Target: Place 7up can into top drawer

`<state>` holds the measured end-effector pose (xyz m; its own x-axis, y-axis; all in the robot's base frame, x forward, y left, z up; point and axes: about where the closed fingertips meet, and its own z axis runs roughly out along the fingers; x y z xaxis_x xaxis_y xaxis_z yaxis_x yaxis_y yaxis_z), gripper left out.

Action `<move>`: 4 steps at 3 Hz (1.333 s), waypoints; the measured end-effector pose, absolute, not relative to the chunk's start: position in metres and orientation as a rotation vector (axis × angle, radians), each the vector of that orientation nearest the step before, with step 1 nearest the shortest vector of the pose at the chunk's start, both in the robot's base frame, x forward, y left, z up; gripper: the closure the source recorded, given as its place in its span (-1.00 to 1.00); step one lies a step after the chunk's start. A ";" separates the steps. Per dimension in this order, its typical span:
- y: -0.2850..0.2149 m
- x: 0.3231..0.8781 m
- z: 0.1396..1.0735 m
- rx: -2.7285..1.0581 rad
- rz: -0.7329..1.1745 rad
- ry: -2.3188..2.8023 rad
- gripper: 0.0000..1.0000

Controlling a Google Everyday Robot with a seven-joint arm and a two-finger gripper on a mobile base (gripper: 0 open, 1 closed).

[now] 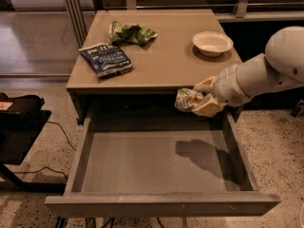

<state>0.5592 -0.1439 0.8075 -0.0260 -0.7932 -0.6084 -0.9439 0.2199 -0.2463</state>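
Fingers (205, 109) pinching the 7up can (187, 99), that's where I am right now: one cream pad over it, one under it, closed only as far as the dented metal allows and touching nothing else. I've got the can in the air, just past the front edge of the tabletop (166, 61) on its right-hand side, hanging over the back right corner of the top drawer (156, 205). Why here? The drawer is pulled right out and its flat floor lies open below me, so from this spot the way down is straight. A dark shadow (202, 153) sits on that floor, which tells me the can hangs above it and doesn't rest on anything. The can lies tilted sideways in my grip, its end pointing left. The blue chip bag (107, 60), green chip bag (130, 32) and bowl (212, 42) stay back on the tabletop, well apart from me. As I judge it, lowering comes next, and the drawer's right wall is near enough to mind.
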 end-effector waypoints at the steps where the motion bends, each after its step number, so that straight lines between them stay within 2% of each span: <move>1: -0.137 0.545 0.754 -1.554 0.383 1.903 1.00; 2: -0.129 0.537 0.701 -1.505 0.451 1.939 1.00; 4: -0.119 0.543 0.678 -1.500 0.491 1.951 1.00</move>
<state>0.5431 -0.1186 0.6780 -0.1610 -0.7239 -0.6709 -0.9551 0.2855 -0.0789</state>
